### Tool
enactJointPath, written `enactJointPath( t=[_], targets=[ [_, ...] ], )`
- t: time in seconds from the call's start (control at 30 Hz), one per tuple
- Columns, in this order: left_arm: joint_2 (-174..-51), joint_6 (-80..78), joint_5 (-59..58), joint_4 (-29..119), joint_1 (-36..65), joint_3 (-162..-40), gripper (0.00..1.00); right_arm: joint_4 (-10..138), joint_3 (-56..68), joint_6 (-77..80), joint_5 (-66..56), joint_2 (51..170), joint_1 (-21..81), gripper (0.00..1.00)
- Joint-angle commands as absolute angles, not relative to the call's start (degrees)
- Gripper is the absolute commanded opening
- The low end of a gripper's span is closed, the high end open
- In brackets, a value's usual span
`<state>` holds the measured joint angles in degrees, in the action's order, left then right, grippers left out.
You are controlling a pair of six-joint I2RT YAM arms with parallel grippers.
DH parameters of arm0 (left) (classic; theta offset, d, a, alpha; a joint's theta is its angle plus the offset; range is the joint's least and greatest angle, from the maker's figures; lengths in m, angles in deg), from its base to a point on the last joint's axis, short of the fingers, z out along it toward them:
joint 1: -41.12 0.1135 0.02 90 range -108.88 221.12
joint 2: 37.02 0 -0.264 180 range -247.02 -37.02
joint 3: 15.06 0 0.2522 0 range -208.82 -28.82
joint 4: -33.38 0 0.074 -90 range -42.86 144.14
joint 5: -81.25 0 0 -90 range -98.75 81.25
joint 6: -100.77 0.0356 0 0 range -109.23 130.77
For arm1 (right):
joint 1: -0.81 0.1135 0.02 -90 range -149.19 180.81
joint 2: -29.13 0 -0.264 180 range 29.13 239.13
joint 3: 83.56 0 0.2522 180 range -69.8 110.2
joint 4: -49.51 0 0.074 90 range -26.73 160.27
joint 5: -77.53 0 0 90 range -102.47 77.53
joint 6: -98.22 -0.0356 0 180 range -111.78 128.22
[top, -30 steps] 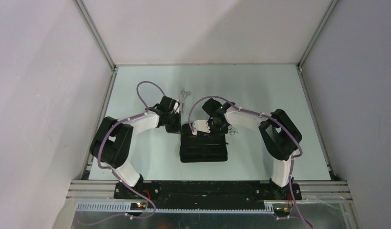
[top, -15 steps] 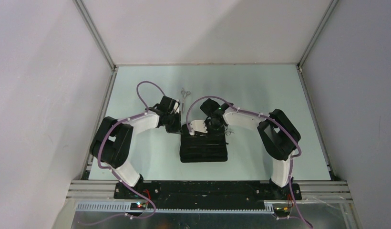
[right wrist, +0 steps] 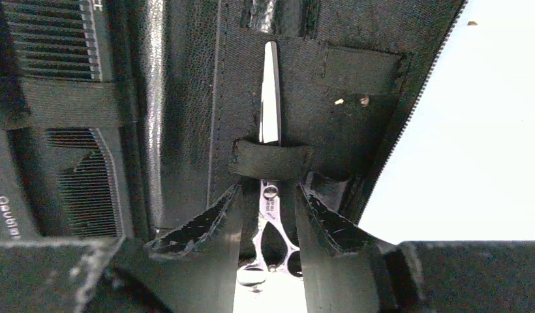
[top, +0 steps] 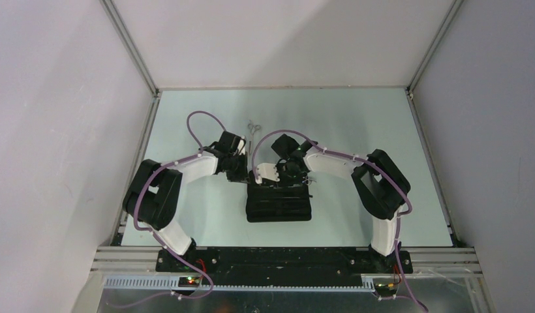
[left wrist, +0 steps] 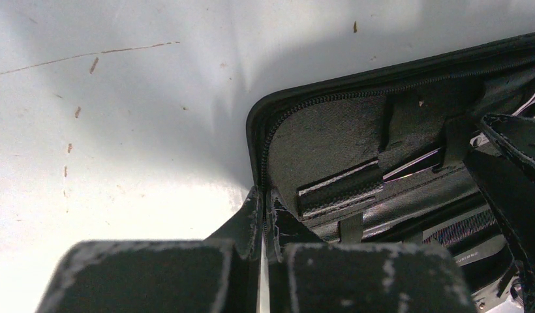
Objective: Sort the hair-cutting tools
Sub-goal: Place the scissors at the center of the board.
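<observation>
Strapped scissors in open case, right claw astride the handles.

Right wrist view: strapped scissors (right wrist: 270, 117) sit under an elastic strap (right wrist: 270, 160) in the black case (right wrist: 186, 98), long axis vertical in frame, blade tip at the top, finger rings at the bottom edge. Right claw (right wrist: 268, 190) is parted, one finger on each side of the handles, gripping nothing. Comb (right wrist: 69, 176) at frame left, long axis also vertical. Left claw (left wrist: 263, 210) is closed, tips at the case's zippered corner. Loose scissors (top: 253, 128) lie on the surface (top: 356, 130), upper centre of the top view, well apart from the case.
</observation>
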<state>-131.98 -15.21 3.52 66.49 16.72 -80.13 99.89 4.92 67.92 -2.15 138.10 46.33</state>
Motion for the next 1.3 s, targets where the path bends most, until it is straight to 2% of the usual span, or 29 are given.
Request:
enactJointPath(
  t=[0.0,0.2,0.43,0.73,1.27],
  targets=[
    [-132.19,-16.18,5.00,64.60,15.91,-79.10,0.00,102.76,6.33,63.71,-0.12,133.85,45.00,0.40],
    [-132.04,-16.17,4.98,64.62,15.86,-79.25,0.00,102.87,4.94,53.73,-0.10,128.28,40.85,0.41],
    [-131.79,-16.18,4.87,64.78,15.91,-79.21,0.00,103.33,3.54,42.28,-4.06,128.88,34.47,0.37],
    [-131.96,-16.13,4.96,64.81,15.90,-79.39,0.00,102.85,-1.44,44.17,-2.73,128.05,33.09,0.36],
    [-132.03,-16.15,5.09,64.93,15.86,-79.45,0.00,100.32,-2.65,44.97,-3.61,132.14,33.18,0.32]
  ],
)
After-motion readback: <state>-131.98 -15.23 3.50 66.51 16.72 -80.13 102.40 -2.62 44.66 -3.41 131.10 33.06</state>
